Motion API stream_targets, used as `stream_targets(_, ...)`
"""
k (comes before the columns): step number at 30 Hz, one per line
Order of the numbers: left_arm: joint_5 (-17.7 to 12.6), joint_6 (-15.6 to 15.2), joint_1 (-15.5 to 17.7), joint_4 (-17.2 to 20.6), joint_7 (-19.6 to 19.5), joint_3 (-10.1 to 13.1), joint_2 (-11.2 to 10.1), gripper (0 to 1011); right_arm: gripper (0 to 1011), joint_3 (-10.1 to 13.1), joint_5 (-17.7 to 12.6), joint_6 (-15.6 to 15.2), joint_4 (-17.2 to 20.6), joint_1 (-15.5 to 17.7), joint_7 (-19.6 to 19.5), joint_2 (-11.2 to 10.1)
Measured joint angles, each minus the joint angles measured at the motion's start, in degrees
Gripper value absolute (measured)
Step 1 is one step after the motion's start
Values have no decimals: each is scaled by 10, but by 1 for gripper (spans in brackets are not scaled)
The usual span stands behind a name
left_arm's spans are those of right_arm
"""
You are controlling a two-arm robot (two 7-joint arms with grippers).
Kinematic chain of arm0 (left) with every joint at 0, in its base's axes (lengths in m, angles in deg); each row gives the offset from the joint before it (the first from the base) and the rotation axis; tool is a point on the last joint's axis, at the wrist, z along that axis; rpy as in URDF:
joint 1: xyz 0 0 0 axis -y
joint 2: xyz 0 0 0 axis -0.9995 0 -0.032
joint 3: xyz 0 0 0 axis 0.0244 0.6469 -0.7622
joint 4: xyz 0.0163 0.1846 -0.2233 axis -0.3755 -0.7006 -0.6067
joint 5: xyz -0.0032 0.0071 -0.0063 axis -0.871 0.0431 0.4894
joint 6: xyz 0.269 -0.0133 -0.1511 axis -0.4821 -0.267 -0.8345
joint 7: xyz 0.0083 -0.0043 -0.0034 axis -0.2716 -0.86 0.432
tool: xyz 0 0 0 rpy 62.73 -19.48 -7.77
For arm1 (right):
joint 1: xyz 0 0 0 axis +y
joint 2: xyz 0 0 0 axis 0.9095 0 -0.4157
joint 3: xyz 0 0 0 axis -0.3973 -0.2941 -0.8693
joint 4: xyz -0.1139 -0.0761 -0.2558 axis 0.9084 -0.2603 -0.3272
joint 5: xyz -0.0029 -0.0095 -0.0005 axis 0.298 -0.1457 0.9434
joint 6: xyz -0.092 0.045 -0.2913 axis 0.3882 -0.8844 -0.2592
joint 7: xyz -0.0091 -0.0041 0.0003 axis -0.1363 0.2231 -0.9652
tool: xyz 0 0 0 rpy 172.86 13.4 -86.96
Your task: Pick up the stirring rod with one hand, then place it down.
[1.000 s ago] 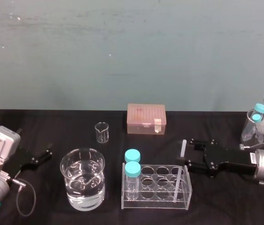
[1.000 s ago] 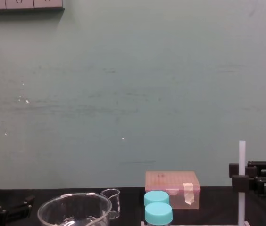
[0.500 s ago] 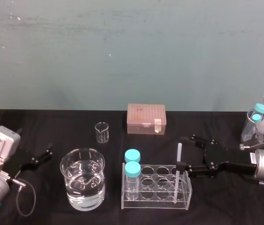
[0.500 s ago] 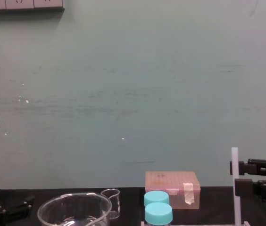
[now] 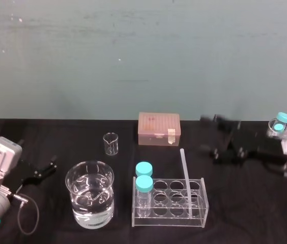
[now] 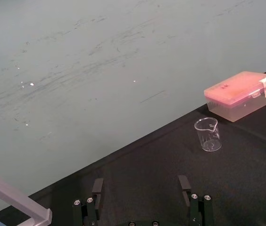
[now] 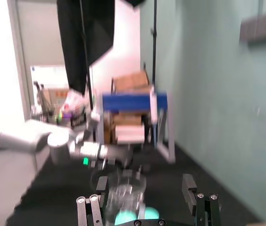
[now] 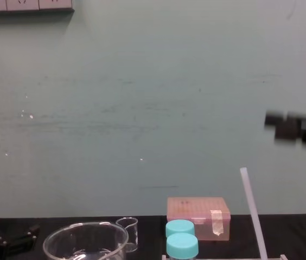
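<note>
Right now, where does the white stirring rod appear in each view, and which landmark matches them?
Head view: the stirring rod leans in the right end of the clear rack, low, right of centre.
Chest view: lower right, top tilted left.
Left wrist view: the left end effector, open, faces the wall, the pink box off to the right.
Right wrist view: the right end effector, open, near a blue cap.
Shared landmark: the pink box, behind the rod.
</note>
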State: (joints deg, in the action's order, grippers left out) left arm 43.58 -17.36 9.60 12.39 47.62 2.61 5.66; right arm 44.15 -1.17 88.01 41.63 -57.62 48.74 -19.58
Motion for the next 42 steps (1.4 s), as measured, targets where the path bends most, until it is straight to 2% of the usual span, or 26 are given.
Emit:
stream_targets(4,0,0,0,0,0,0,0,1005,1003,22,-25,4,17,-13,-3,3)
stream_targets(6,0,0,0,0,0,0,0,1005,1003,35,-30,8,29,-18,-25,5)
stream_targets(9,0,0,0,0,0,0,0,1005,1003,55,-20,19,43,-22,-87,7)
stream_targets(10,0,0,0,0,0,0,0,1005,1003,63,-4,26,49,-22,-130,9)
stream_targets(11,0,0,0,0,0,0,0,1005,1003,63,-4,26,49,-22,-130,9)
stream_targets(12,0,0,0,0,0,0,0,1005,1003,69,16,29,53,-21,-177,12)
stream_targets(14,0,0,0,0,0,0,0,1005,1003,74,38,30,56,-18,-227,15)
stream_targets(15,0,0,0,0,0,0,0,1005,1003,79,62,32,57,-16,-277,20)
stream_targets(16,0,0,0,0,0,0,0,1005,1003,80,72,33,57,-15,-295,22)
stream_targets(17,0,0,0,0,0,0,0,1005,1003,81,84,33,57,-14,-321,27)
stream_targets(18,0,0,0,0,0,0,0,1005,1003,83,105,33,54,-13,-362,35)
stream_targets(20,0,0,0,0,0,0,0,1005,1003,83,124,33,49,-12,-396,45)
stream_targets(21,0,0,0,0,0,0,0,1005,1003,82,143,39,41,-12,-424,55)
stream_targets(30,0,0,0,0,0,0,0,1005,1003,62,245,50,5,10,-556,105)
stream_targets(31,0,0,0,0,0,0,0,1004,1003,62,245,50,5,10,-556,105)
stream_targets(33,0,0,0,0,0,0,0,1005,1003,57,270,33,8,23,-593,114)
stream_targets(34,0,0,0,0,0,0,0,1005,1003,57,270,33,8,23,-593,114)
stream_targets(37,0,0,0,0,0,0,0,1005,1003,55,296,-6,17,39,-641,122)
stream_targets(42,0,0,0,0,0,0,0,1005,1003,60,306,-44,31,53,-671,127)
